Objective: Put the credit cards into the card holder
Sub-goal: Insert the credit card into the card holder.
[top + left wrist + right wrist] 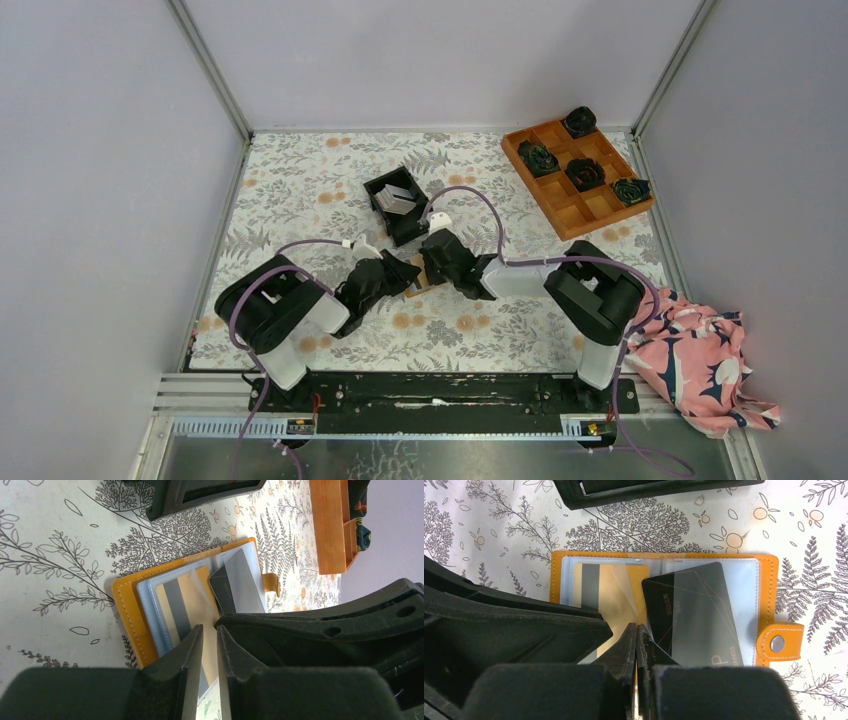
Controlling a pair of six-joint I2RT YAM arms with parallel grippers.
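The card holder lies open on the floral table between my two grippers, orange-tan outside, light blue pockets inside. A tan card with a grey stripe sits in its left pocket. A dark grey card lies tilted on the right side. My left gripper hovers over the tan card, jaws a narrow gap apart and empty. My right gripper is shut at the fold, with nothing visible between its jaws. More pale cards stand in the black bin.
The black bin stands just behind the holder. An orange compartment tray with dark rosettes is at the back right. A pink patterned cloth lies off the table's right edge. The two grippers are almost touching.
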